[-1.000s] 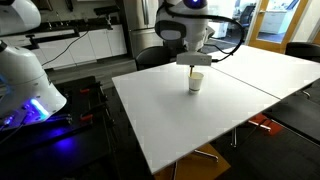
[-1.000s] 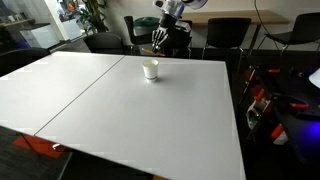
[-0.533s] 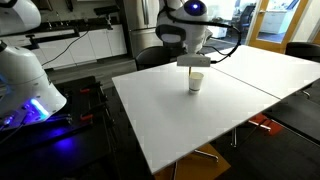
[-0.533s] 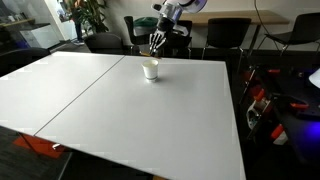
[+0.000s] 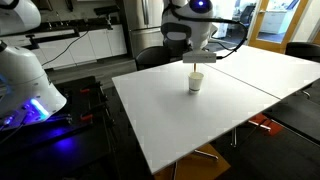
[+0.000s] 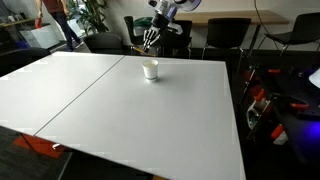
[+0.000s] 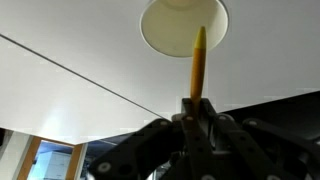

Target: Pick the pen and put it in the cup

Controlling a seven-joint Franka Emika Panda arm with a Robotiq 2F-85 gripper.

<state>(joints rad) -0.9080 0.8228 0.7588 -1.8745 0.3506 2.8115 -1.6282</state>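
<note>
Office surroundings frame the scene: black chairs stand past the far edge of the counter, and leafy plants rise behind them. The counter is a broad, matte white slab, smooth and bare, with a thin straight seam where two tops meet. The cup stands upright near the far edge, close to that seam. It is small, white, paper-like and round, and flares slightly at the rim. The gripper hangs just above the cup in both exterior views. In the wrist view the dark jaws are clenched on the pen, a thin yellowish-tan stick whose free end points at the cup's open mouth. Whether the tip is already past the rim cannot be told.
</note>
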